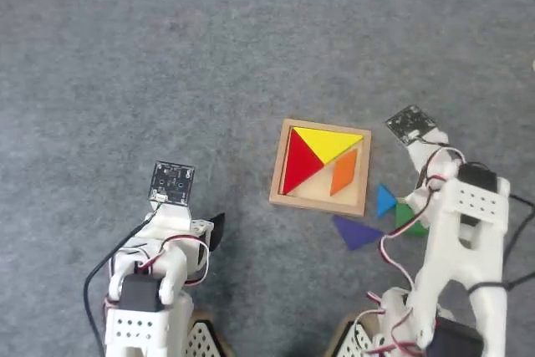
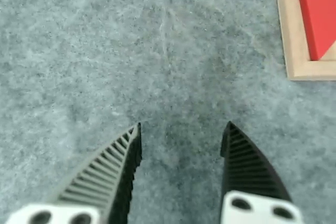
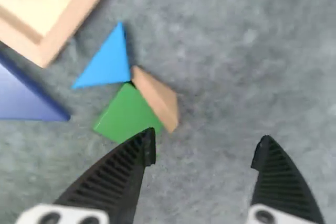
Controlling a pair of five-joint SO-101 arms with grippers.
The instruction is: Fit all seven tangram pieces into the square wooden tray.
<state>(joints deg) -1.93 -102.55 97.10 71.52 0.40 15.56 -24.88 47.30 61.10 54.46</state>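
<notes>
Left claw [image 2: 184, 124] and right claw [image 3: 207, 134] both gape empty; right wrist cam catches a tan piece [image 3: 156, 98] touching the green piece [image 3: 123, 115], overhead shows the tray [image 1: 318, 201] holding three.

The grey table [image 1: 167, 64] bears a wooden tray [image 1: 321, 204], blue triangle [image 1: 384, 201], green piece [image 1: 407, 218], purple triangle [image 1: 358, 232] and tan piece [image 3: 156, 99].

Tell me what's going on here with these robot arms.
Two robot arms are partway through a tangram. The red piece, yellow piece and orange piece already lie in the wooden tray. The blue triangle, green piece, purple triangle and a tan piece lie on the grey mat beside it. The right gripper is open by the green and tan pieces, holding nothing. The left gripper is open over bare mat on the tray's other side.
</notes>
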